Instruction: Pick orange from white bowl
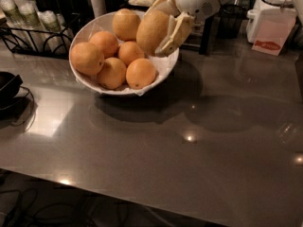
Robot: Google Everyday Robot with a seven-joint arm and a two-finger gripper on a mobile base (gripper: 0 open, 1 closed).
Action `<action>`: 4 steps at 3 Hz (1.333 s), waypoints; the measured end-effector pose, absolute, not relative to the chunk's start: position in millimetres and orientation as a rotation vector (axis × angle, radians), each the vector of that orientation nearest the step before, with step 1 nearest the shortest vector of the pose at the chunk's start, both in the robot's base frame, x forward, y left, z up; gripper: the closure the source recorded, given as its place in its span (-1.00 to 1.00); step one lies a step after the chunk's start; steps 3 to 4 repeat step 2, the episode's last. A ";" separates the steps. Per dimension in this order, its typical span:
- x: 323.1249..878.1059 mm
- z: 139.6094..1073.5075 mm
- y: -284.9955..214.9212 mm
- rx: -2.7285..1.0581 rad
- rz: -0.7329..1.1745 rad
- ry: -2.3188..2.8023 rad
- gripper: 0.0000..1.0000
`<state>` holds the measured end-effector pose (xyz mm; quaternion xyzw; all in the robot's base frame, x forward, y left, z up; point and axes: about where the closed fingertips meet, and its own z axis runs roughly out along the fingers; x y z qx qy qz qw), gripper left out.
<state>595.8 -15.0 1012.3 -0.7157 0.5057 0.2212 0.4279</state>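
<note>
The white bowl stands on the grey table at the upper left, lined with crinkled white paper. Several smaller deep-orange fruits and a rounder pale one lie in it. My gripper hangs over the bowl's right rim, reaching down from the white arm at the top right. It is shut on the orange, a large egg-shaped pale fruit. The orange is lifted above the other fruit, one finger on its right side and one behind its top.
A black wire rack with jars stands behind the bowl at the left. A black object with cables lies at the left edge. A white appliance with a pink card stands at the back right.
</note>
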 end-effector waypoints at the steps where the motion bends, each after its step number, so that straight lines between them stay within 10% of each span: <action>1: 572.0 1030.3 -9.6 -1.752 0.649 1.165 1.00; 4: 570.6 1032.3 -8.0 -1.747 0.658 1.159 1.00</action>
